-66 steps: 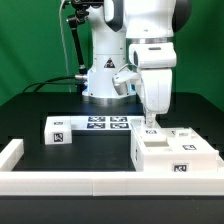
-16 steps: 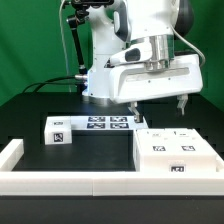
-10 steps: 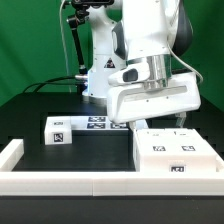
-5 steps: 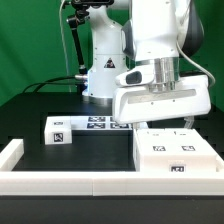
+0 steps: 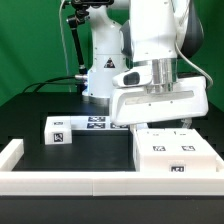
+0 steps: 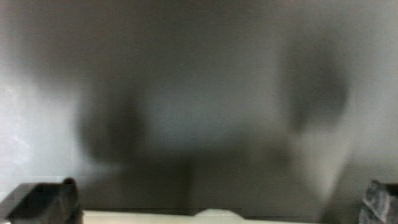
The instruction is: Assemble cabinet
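Observation:
The cabinet point(image 5: 172, 152) is a large white box with square tags on its top, standing at the exterior view's right front. My gripper point(image 5: 153, 123) hangs just above and behind its far edge, turned broadside with the jaws spread wide and nothing between them. In the wrist view my gripper point(image 6: 210, 200) shows only as dark fingertips point(image 6: 36, 200) at the two sides. The rest of that view is a grey blur, with a pale strip of the cabinet point(image 6: 214, 216) along one edge. A small white tagged block point(image 5: 57, 130) lies apart at the exterior view's left.
The marker board point(image 5: 104, 123) lies flat between the small block and the cabinet. A low white border rail point(image 5: 60, 181) runs along the front and turns up the left side point(image 5: 11, 155). The robot's base point(image 5: 100, 75) stands behind.
Over the last second my gripper shifted slightly toward the exterior view's right and settled lower over the cabinet's far edge. It has barely moved in the last half second.

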`<state>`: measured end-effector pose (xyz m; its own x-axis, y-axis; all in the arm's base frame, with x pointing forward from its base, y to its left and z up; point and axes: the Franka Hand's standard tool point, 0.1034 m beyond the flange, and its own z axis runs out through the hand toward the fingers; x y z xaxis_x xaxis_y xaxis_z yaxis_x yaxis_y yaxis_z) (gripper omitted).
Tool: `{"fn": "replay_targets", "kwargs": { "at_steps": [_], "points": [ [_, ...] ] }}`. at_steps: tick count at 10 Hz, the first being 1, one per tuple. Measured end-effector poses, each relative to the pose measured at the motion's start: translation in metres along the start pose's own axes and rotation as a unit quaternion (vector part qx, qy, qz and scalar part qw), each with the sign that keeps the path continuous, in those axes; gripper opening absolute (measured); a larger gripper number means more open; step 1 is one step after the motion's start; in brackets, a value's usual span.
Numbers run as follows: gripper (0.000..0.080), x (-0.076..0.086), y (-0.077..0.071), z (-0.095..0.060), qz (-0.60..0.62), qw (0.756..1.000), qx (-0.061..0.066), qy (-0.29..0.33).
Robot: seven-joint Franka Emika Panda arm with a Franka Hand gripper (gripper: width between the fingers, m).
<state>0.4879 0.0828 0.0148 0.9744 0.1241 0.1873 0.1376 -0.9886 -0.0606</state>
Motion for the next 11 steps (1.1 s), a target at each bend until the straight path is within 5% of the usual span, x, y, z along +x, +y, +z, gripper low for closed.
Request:
{"fn": "replay_targets", "kwargs": {
  "at_steps": [8,10,11],
  "points": [
    [0.0771,0.009,0.003,0.010,0.004,1.000,-0.003,0.011],
    [0.0413,0.008,0.004,0.010,-0.007,1.000,-0.004,0.016],
    [0.0413,0.007,0.007,0.009,-0.016,1.000,-0.006,0.020]
  ]
}}
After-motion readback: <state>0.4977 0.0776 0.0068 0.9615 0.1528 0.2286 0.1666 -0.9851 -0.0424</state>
